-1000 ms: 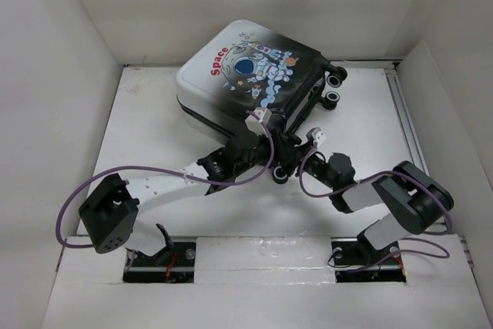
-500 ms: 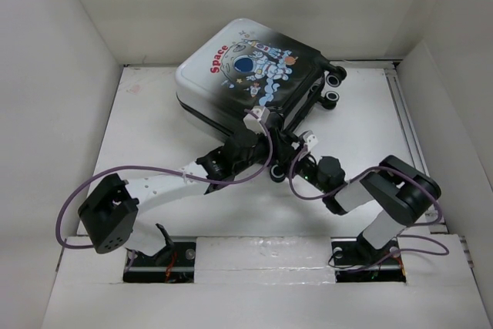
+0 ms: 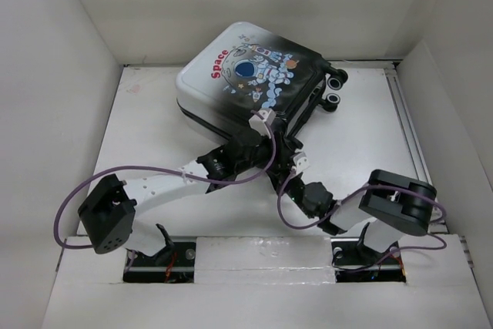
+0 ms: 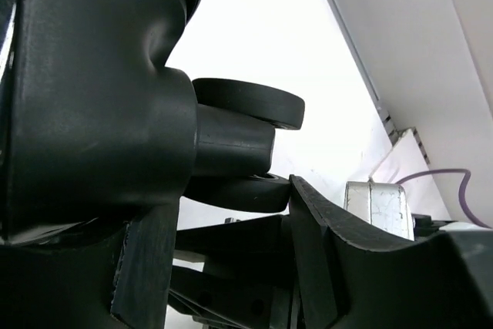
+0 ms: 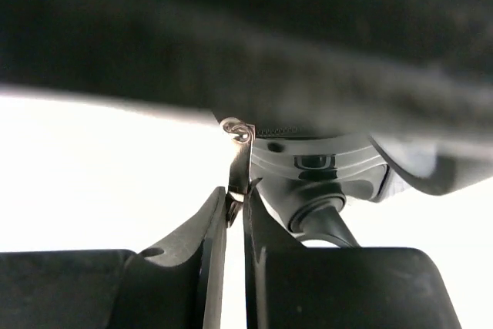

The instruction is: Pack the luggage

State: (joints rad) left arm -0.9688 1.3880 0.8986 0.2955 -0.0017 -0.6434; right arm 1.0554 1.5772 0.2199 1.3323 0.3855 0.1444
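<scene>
The right gripper (image 5: 236, 199) is clamped on the thin metal zip pull (image 5: 239, 163). The step appears to be zipping: draw the pull along the seam in 1 steady line, with low tension so the smooth tab does not slip. The left gripper (image 3: 271, 142) sits against a black rubbery wheel (image 4: 250, 104); whether it grips cannot be told. The luggage (image 3: 246, 75), a glossy rounded shell, lies flat near the desk's (image 3: 154, 136) far edge.

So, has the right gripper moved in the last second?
Yes. The right gripper, shut on the zipper pull, has moved toward the desk's near edge and slightly left, away from the wheels.
</scene>
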